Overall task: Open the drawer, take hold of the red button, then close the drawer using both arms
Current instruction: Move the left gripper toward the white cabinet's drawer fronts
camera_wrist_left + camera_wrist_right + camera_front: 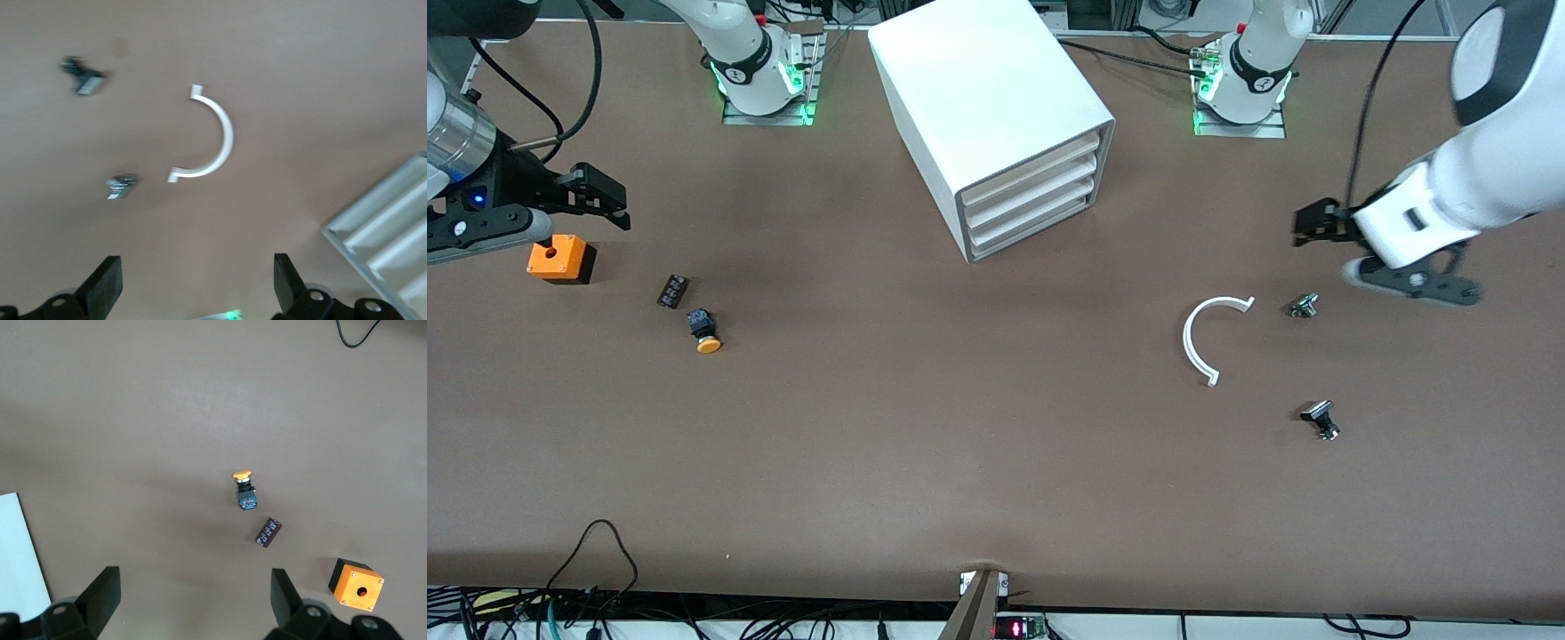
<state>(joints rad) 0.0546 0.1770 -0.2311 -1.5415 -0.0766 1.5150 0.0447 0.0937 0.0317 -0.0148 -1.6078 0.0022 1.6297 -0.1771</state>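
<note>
We see a wide brown tabletop [996, 462], matte and plain, with cables trailing along the edge nearest the front camera and the two arm bases lit green along the farthest edge. Between those bases stands the white cabinet [987, 98], set at an angle, its four stacked drawers all shut. Each drawer [1027, 197] is a shallow white tray with a sloped front lip. We find no red-capped button in any view.

Toward the right arm's end of the tabletop lie an orange box [560, 259] with a hole in its top, a small dark terminal block [673, 292] and a button with an orange-yellow cap [705, 332] on a black body. Toward the left arm's end lie a white curved half-ring [1209, 333] and two small metal-and-black parts [1305, 306], one [1321, 419] nearer the front camera than the other.

The left gripper [1316, 224] hangs over bare tabletop between the cabinet and that end, its jaws spread wide and empty. The right gripper [596, 200] hovers high above the tabletop near the orange box, its jaws likewise apart and holding nothing.
</note>
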